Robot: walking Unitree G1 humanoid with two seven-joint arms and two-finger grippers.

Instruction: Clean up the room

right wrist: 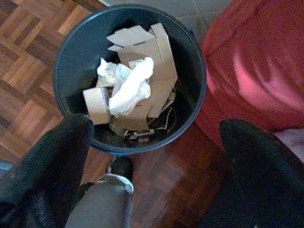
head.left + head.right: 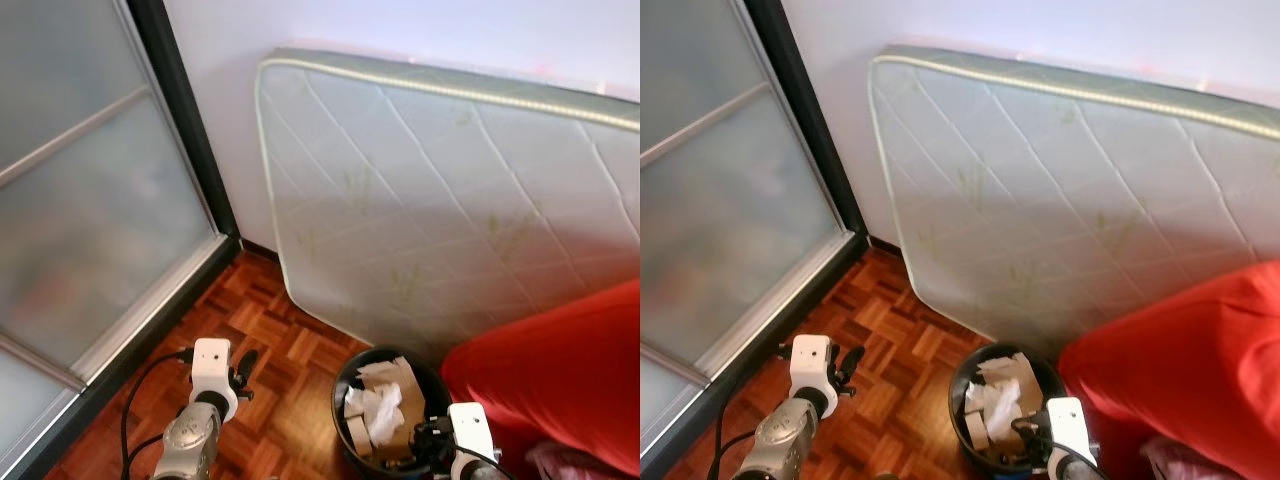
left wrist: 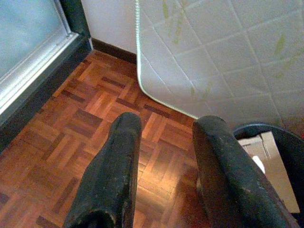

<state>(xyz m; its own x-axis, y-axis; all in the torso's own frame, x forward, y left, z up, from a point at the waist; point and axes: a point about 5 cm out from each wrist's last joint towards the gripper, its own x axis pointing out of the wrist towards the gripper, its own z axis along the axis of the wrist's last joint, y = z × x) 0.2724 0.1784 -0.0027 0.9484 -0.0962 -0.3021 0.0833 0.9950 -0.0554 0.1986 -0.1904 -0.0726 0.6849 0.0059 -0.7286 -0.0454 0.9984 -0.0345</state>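
Bin (image 1: 76, 57) of cardboard and paper is sitting on the floor (image 3: 71, 123) just below the right end effector (image 1: 156, 142), fingers spread wide; left end effector (image 3: 168, 156) is hanging beside it, fingers apart.

Mattress (image 2: 450, 210) right end, red cushion (image 2: 560, 380) cut off.

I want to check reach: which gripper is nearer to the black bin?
The right gripper is nearer, above the black bin; the left gripper is beside it, over the parquet floor.
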